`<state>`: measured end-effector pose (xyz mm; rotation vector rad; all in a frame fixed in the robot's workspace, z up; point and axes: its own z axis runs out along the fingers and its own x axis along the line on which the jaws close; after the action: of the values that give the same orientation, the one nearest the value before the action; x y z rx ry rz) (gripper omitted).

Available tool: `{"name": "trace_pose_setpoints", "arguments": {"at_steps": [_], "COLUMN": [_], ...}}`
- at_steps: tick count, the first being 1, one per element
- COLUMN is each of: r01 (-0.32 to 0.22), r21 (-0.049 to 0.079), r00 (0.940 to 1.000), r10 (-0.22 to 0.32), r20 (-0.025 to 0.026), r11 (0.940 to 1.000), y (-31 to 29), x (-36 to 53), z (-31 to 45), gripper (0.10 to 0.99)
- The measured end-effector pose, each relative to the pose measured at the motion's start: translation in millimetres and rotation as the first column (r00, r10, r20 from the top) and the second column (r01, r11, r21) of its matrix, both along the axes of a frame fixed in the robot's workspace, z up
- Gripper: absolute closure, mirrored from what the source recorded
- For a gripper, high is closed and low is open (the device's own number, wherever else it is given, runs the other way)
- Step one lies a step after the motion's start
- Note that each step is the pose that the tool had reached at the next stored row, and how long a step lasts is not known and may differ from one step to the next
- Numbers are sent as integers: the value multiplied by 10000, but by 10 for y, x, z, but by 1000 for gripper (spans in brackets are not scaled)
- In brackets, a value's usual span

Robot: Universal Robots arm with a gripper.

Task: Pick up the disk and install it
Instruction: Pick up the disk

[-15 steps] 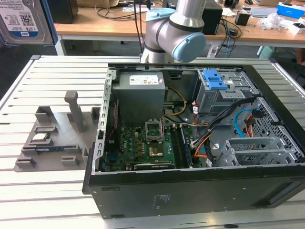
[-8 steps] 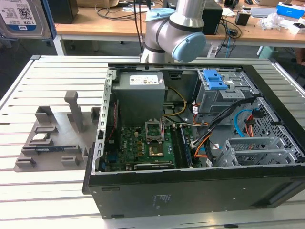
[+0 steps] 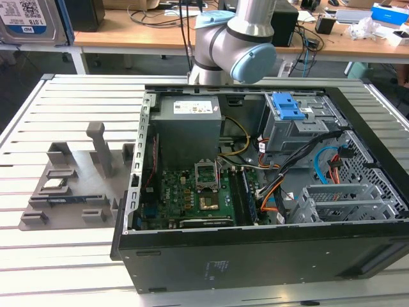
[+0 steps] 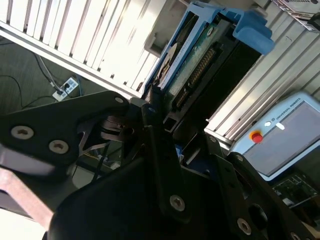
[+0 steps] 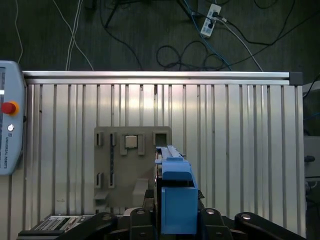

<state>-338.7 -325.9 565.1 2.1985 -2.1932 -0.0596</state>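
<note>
The gripper [image 5: 178,222] is clamped on the disk [image 5: 174,167], which is held on edge with its long axis level, across the way the gripper points. In the exterior view the disk is out of frame; only the arm shows, behind the open computer case [image 3: 255,246].

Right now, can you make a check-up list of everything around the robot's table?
Surface: ribbed metal table, carrying an open computer case and a grey fixture.
Job's things: the disk in its blue frame, up in the air above the table.
Clutter: a small chip on the fixture.
Grippers: gripper shut on the disk.
Cables: orange and blue cables inside the case; floor cables and a power strip below.
Surroundings: messy desks behind; a teach pendant by the table.
</note>
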Motion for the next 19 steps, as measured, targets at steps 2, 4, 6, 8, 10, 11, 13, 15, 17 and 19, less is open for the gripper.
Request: {"name": "trace_pose_setpoints", "arguments": {"at_steps": [2, 4, 6, 8, 10, 11, 13, 15, 17, 19], "r01": [0, 0, 0, 0, 0, 0, 0, 0, -3, 0], "r21": [0, 0, 0, 0, 1, 0, 0, 2, 56, 102], "r00": [10000, 10000, 10000, 10000, 10000, 10000, 10000, 10000, 10000, 10000], "r10": [0, 0, 0, 0, 0, 0, 0, 0, 3, 0], "r20": [-1, -3, -3, -5, -5, -6, -6, -6, -5, -6], "r11": [10000, 10000, 10000, 10000, 10000, 10000, 10000, 10000, 10000, 9999], "y": [0, 0, 0, 0, 0, 0, 0, 0, -1, 0], "x": [2, 4, 6, 8, 9, 10, 11, 11, 11, 11], "z": [28, 53, 82, 116, 150, 167, 210, 234, 236, 236], "gripper": [722, 722, 722, 722, 722, 722, 722, 722, 722, 722]}}
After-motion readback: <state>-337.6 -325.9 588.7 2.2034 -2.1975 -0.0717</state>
